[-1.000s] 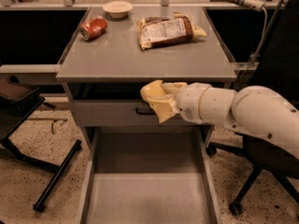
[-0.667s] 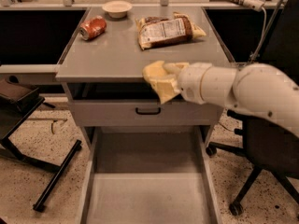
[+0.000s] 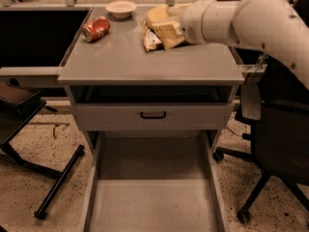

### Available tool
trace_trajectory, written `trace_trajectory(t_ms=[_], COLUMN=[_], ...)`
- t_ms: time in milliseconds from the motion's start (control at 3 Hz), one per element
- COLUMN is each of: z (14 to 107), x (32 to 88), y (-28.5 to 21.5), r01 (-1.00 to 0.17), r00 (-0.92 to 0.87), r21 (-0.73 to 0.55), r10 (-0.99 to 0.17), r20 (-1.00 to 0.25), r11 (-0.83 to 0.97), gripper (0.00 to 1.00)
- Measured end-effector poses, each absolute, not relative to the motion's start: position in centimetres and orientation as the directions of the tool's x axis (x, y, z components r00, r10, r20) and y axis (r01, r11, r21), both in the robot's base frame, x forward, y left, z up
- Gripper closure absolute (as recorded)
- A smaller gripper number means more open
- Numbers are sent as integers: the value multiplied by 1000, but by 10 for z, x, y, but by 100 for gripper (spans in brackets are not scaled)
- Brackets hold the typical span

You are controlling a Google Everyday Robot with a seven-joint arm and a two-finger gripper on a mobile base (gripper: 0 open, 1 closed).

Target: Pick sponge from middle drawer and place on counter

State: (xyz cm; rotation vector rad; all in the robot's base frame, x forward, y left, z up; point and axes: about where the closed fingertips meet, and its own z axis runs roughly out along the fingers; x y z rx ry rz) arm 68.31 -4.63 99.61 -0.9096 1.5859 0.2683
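In the camera view, the gripper (image 3: 163, 30) hangs over the far half of the counter (image 3: 145, 66), at about 1 o'clock from the counter's middle. The white arm (image 3: 251, 13) enters from the upper right, at 2 o'clock. The pale-yellow fingers are clamped on the sponge (image 3: 155, 17), which shows as a soft pale lump with a curved edge at the tip of the tool. The sponge is held above the counter, not in the drawer. It does not touch the surface.

Just under and beside the gripper lies a snack bag (image 3: 150, 42), partly covered by it. A red can (image 3: 95, 28) lies on its side at 10 o'clock on the counter. A small pale bowl (image 3: 120, 8) stands at 11 o'clock, near the back edge.

Below the counter, a grey drawer front (image 3: 120, 117) carries a black handle (image 3: 153, 115). At 6 o'clock, the middle drawer (image 3: 152, 202) is pulled well out, with its flat grey floor bare to the eye.

A dark office chair (image 3: 285, 144) stands at 3 o'clock beside the cabinet. A black stand (image 3: 19, 100) sits at 9 o'clock on the speckled floor (image 3: 29, 187).
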Motion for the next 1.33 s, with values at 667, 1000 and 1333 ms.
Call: trace_trajectory(t_ms=[667, 1000, 1333], z=[981, 945, 911], x=[777, 790, 789], y=[-1, 18, 25], r01=[-696, -732, -756], r00=[-4, -63, -131], r21=[-336, -277, -203], r10=[-471, -467, -447], r20=[-882, -882, -885], r11=[634, 622, 622], gripper=[100, 100, 100])
